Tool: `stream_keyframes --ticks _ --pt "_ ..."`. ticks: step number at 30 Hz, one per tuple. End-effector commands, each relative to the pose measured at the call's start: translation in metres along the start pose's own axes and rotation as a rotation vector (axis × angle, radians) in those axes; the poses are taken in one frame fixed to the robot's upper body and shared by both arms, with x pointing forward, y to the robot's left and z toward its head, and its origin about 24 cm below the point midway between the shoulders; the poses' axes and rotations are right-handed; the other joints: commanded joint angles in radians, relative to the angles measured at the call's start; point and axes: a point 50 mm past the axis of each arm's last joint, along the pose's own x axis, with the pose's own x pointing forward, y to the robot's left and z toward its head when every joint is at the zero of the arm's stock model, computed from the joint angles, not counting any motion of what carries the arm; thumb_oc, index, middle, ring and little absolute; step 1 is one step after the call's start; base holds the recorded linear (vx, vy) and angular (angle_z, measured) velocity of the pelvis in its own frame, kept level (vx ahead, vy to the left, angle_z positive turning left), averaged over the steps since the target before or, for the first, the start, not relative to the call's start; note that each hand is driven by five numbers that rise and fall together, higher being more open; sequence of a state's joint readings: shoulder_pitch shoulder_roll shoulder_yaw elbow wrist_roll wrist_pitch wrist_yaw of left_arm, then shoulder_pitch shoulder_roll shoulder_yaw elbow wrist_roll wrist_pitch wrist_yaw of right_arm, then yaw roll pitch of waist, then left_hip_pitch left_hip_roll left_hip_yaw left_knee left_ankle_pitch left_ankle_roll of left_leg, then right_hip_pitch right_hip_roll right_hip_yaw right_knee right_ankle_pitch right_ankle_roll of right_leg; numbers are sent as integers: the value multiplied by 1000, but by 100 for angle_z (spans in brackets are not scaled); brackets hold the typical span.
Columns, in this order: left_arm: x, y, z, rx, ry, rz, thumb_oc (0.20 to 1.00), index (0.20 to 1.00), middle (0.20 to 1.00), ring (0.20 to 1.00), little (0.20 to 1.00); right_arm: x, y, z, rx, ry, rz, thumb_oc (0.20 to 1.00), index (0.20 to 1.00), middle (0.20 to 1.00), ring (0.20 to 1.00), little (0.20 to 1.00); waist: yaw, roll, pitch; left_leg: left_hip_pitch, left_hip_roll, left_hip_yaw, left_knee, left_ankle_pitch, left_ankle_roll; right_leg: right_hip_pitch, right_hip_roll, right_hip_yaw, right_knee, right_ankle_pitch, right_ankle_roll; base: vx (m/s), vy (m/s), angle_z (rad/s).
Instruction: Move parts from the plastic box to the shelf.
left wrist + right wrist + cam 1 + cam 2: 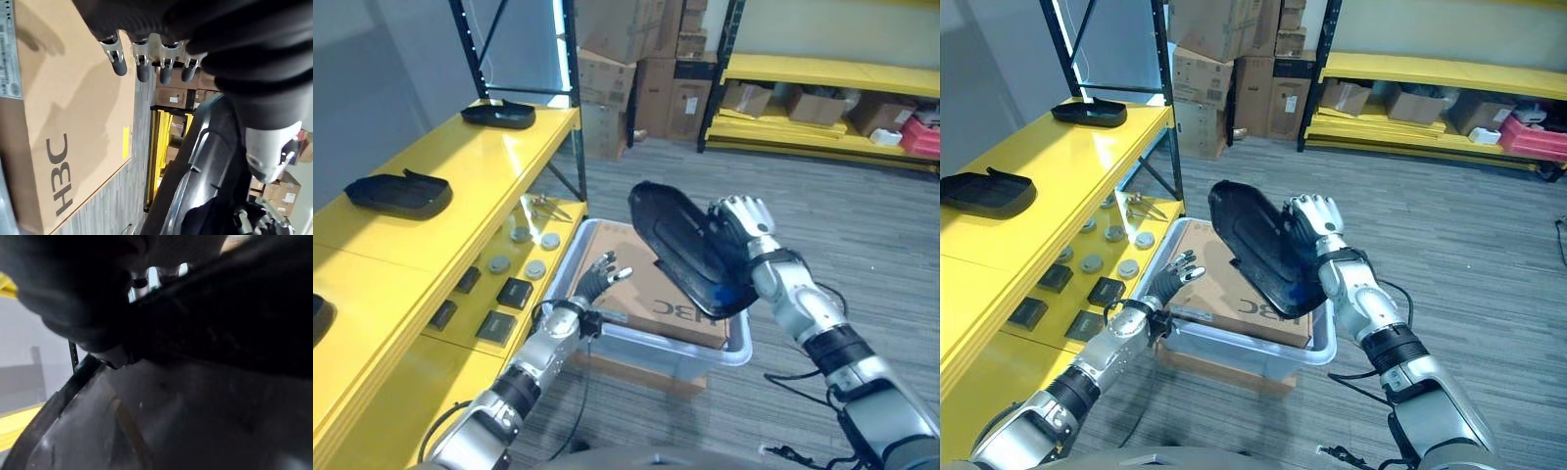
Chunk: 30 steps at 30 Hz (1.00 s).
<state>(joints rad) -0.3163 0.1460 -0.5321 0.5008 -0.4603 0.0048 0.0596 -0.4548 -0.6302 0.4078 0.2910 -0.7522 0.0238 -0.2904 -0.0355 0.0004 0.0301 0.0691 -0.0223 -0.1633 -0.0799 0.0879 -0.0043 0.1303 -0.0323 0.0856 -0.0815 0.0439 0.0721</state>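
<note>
- Left arm reaches forward and low, its left hand [598,277] with fingers straight and spread (empty).
- Right arm is bent and raised, right hand [741,227] lifted, fingers curled around a black part [680,245].

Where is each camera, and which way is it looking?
Left eye: on the head, looking down at the plastic box, yellow shelf and both arms.
Right eye: beside it, same scene; right hand holds the black part.
Left wrist: looks past the open left hand at the cardboard.
Right wrist: pressed against the black part.
</note>
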Motion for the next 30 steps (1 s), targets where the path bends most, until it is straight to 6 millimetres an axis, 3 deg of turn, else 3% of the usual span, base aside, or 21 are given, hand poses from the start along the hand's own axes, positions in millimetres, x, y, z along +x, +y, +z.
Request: stream_keyframes --ticks 1,5,7,8,12,17,20,21,22,23,30 --pt "13 -19 2 9 12 -66 1000 1000 1000 1000 1000 13 -8 23 44 -95 -46 200 200 200 200 200 39 -41 -118 -6 -2 35 31 -60 20 -53 -21 14 86 -7 33 4 -8 3" --pt "14 -24 3 3 17 -82 1000 1000 1000 1000 1000 17 -9 39 68 -148 -51 200 200 200 200 200 36 -38 -121 -5 0 33 30 -59 20 -53 -21 13 87 -10 31 0 0 0" --pt "16 -25 4 -27 23 -71 1000 1000 1000 1000 1000 18 -10 61 126 -218 -59 200 200 200 200 200 37 -37 -124 -2 -1 32 27 -57 20 -50 -21 11 88 -9 31 0 0 0" --pt "16 -25 4 -27 23 -70 1000 1000 1000 1000 1000 18 -10 61 126 -219 -59 200 200 200 200 200 37 -37 -124 -2 -1 32 27 -57 20 -50 -21 11 88 -9 31 0 0 0" --pt "18 -32 12 -169 -2 -84 1000 1000 1000 1000 1000 16 -11 86 187 -312 -49 200 200 200 200 200 36 -37 -125 -1 -3 32 24 -54 19 -50 -23 10 89 -8 31 0 0 0" --pt "19 -35 29 -305 -69 -89 1000 1000 1000 1000 1000 4 -12 116 312 -431 -26 200 200 200 200 200 32 -38 -120 -2 -2 33 22 -51 18 -54 -23 10 92 -9 31 0 0 0" --pt "18 -33 38 -378 -107 -70 1000 1000 1000 1000 1000 -10 -3 130 437 -456 28 200 200 200 200 200 29 -38 -114 -3 -1 31 21 -49 18 -56 -24 10 94 -10 30 0 0 0" --pt "18 -32 41 -400 -123 -61 831 831 831 831 831 -15 1 134 489 -451 50 200 200 200 200 200 29 -37 -110 -3 -1 31 22 -49 18 -57 -24 10 96 -10 30 0 0 0" --pt "18 -32 41 -400 -123 -61 479 479 479 479 479 -15 1 134 489 -451 51 200 200 200 200 200 28 -38 -110 -3 -1 31 22 -49 18 -57 -24 10 96 -11 30 0 0 0" --pt "17 -29 44 -439 -142 -47 200 200 200 200 200 -22 8 139 555 -447 82 200 200 200 200 200 27 -37 -103 -5 -1 32 24 -48 19 -59 -24 12 97 -11 30 0 0 0" --pt "11 -7 52 -510 -240 72 200 200 200 200 200 -39 16 141 745 -384 96 200 200 200 200 200 20 -36 -85 -9 -1 41 30 -48 19 -69 -22 18 102 -10 29 0 -3 -2"
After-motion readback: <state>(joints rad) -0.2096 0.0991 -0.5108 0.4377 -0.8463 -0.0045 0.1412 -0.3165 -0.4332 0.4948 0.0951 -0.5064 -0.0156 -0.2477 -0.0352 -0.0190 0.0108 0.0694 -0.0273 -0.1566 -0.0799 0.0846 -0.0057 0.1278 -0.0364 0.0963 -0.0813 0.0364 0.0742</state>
